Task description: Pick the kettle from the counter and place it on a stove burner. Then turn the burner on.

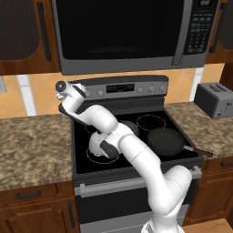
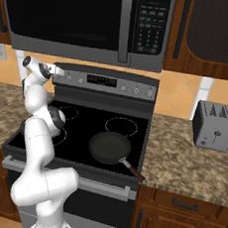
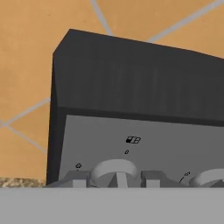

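Kettle [image 1: 97, 144] sits on the front-left stove burner [image 1: 91, 159] of the black cooktop [image 1: 150, 117], partly hidden behind the arm's elbow. Well above and behind it, the gripper [image 3: 117, 179] is up at the stove's grey control panel [image 3: 144, 144], its fingertips [image 3: 80, 180] on either side of the leftmost knob [image 3: 114, 171]; whether they press it I cannot tell. A black frying pan [image 2: 110, 148] rests on the front-right ring, and the granite countertop [image 1: 32, 150] flanks the stove.

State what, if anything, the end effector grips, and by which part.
The end effector straddles the leftmost stove knob on the control panel; whether it actually grips cannot be told.
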